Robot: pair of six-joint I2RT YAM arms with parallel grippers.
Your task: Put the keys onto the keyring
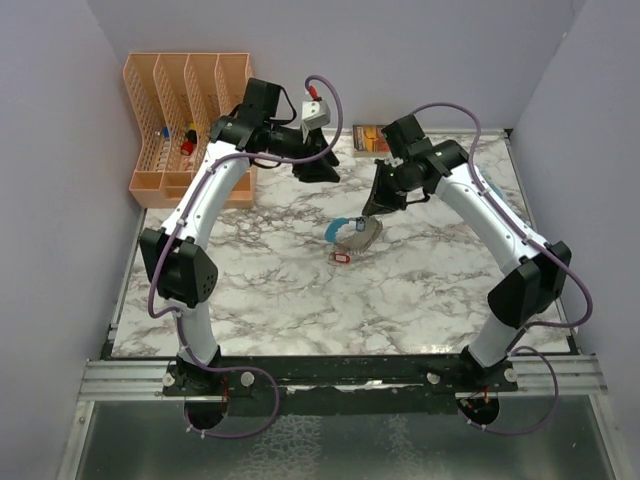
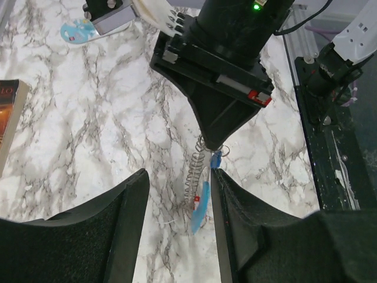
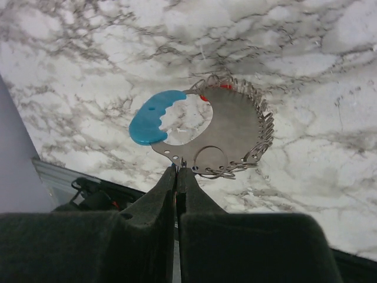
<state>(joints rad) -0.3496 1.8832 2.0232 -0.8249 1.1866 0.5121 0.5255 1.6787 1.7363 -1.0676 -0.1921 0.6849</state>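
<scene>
Keyring [image 3: 230, 130] is pinched by its thin rim in the right claw [image 3: 177, 172], whose fingers are closed tight on the metal plate. It stands on edge, over the middle of the table [image 1: 260, 290]; I cannot tell whether it touches the marble. The left claw [image 2: 177, 183] is open and empty, well back from the ring. The red key [image 1: 341, 257] lies flat on the table just beside the ring, on the near side. The blue key is at the ring, right by the right claw's fingers.

The next move looks like handing over the ring. The left claw should probably take it by the blue strap, leaving the loops free. The right grip had better hold steady while the strap is offered.

Seen from above, the ring's long axis runs left to right. The blue strap [image 3: 154, 121] is at the left end and the loops are at the right. Its thin edge points at the left claw.
</scene>
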